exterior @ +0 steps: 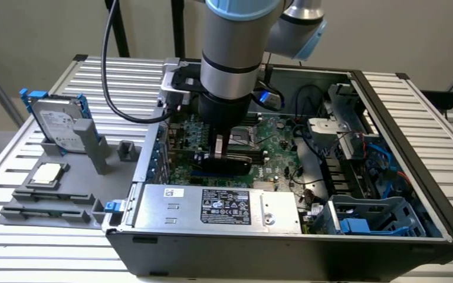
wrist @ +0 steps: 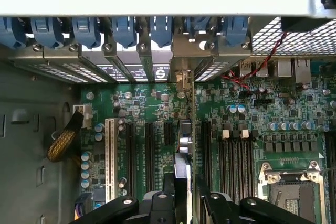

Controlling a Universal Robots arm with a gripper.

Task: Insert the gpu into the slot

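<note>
The gripper [exterior: 219,147] has its fingers clamped on the gpu [exterior: 228,163], held on edge low over the motherboard [exterior: 278,160] along the blue slot [exterior: 198,175], so insertion looks nearly done, though full seating cannot be told.

Slatted table [exterior: 30,252] with open computer case [exterior: 289,258] and grey holder [exterior: 53,199].

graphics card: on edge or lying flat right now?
On edge: in the wrist view the card shows as a thin strip held in the gripper, standing over the green board. Fully seated or not: cannot tell.
</note>
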